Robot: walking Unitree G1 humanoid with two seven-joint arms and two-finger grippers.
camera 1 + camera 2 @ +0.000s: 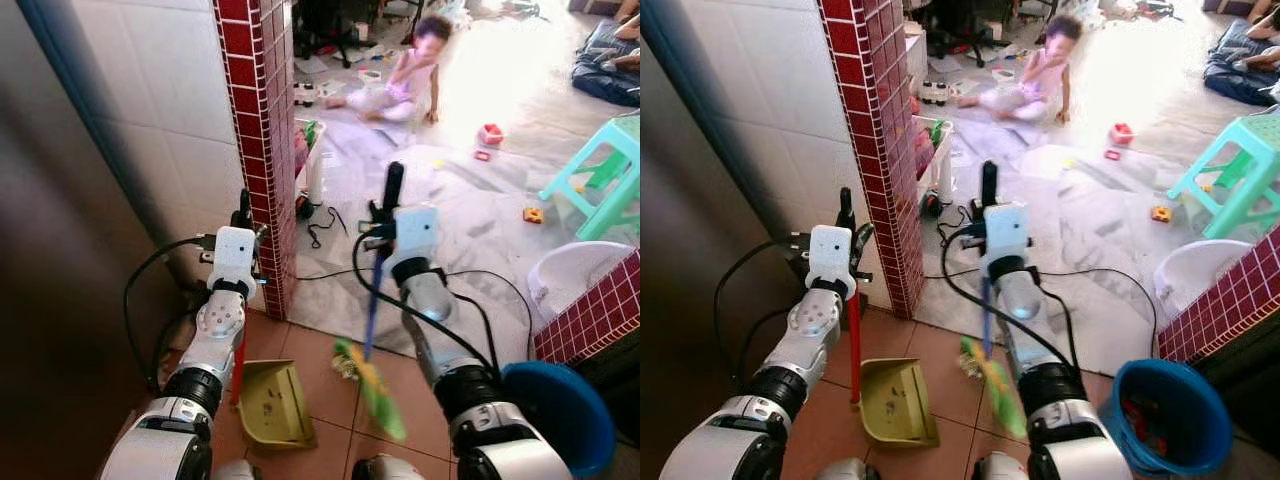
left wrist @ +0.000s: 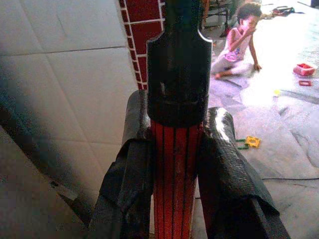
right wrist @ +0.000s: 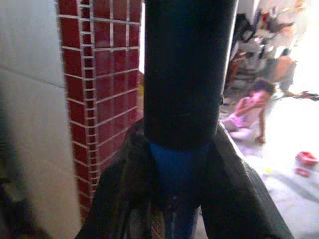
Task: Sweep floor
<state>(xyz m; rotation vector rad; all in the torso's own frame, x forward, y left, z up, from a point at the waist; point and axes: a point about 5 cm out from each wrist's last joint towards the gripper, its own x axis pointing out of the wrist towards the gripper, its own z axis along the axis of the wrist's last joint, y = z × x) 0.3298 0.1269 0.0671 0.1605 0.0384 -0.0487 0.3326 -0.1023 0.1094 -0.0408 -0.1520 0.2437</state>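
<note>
Left gripper (image 2: pixel 177 164) extended forward, jaws pinching red dustpan handle (image 1: pixel 853 340) upright, right gripper (image 3: pixel 182 184) raised, jaws clamping blue broom handle (image 1: pixel 985 318), green bristles (image 1: pixel 995 390) near olive dustpan (image 1: pixel 895 402) on floor tiles (image 1: pixel 940 355).

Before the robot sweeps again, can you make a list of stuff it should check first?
1. Left gripper holding the dustpan's red handle: ok, fingers clamp both sides.
2. Right gripper holding the broom's blue handle: ok, fingers closed around it.
3. Green dustpan flat on the brown tiles: ok.
4. Broom bristles lined up with the dustpan mouth: cannot tell, they are blurred, to the pan's right.
5. Black cables away from the broom: not ok, they trail across the floor just ahead.
6. Person sitting on the floor out of the way: ok, far beyond the red-tiled pillar.
</note>
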